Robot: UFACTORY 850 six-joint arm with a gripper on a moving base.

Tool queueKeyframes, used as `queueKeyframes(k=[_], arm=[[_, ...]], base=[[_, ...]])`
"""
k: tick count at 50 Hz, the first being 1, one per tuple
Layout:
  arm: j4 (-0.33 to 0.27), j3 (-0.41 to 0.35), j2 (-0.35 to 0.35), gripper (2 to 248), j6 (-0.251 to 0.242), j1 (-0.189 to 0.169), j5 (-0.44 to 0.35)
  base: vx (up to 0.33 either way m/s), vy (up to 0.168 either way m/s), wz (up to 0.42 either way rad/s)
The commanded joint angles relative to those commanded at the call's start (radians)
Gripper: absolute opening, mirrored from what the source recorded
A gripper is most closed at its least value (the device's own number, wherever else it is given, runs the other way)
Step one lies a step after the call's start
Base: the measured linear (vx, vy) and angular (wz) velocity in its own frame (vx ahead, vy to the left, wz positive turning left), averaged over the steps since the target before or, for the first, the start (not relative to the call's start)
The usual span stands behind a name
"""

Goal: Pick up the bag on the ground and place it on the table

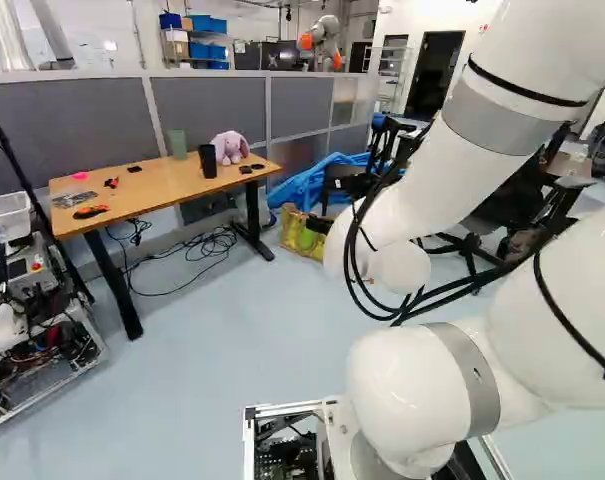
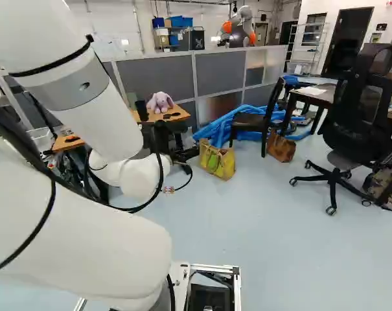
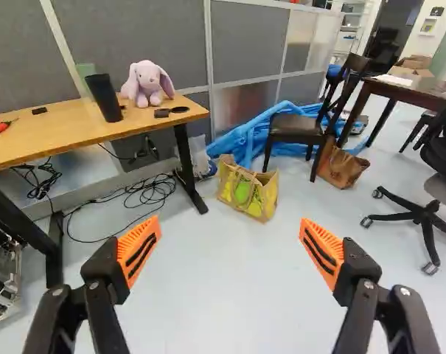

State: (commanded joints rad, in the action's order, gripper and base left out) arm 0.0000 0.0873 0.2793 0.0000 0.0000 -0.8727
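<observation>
Bag [image 3: 247, 190] on the floor [image 3: 226, 287] stands well ahead of the jaws, which gape wide and empty.

The table [image 1: 157, 188], upper left in the left base view, bears a plush toy [image 1: 231, 148], with the bag [image 1: 301, 238] right of it on the floor [image 1: 227, 330].

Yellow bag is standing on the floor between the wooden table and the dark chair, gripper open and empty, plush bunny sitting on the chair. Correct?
Not quite: the plush bunny sits on the wooden table, not on the chair, as the wrist view shows. The rest stands.
</observation>
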Motion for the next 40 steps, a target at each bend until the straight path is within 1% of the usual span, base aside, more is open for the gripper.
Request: queueKeyframes(k=[40], arm=[[0.000,0.000,0.000,247,0.000,0.000,0.000]], base=[[0.263,0.004,-0.014]])
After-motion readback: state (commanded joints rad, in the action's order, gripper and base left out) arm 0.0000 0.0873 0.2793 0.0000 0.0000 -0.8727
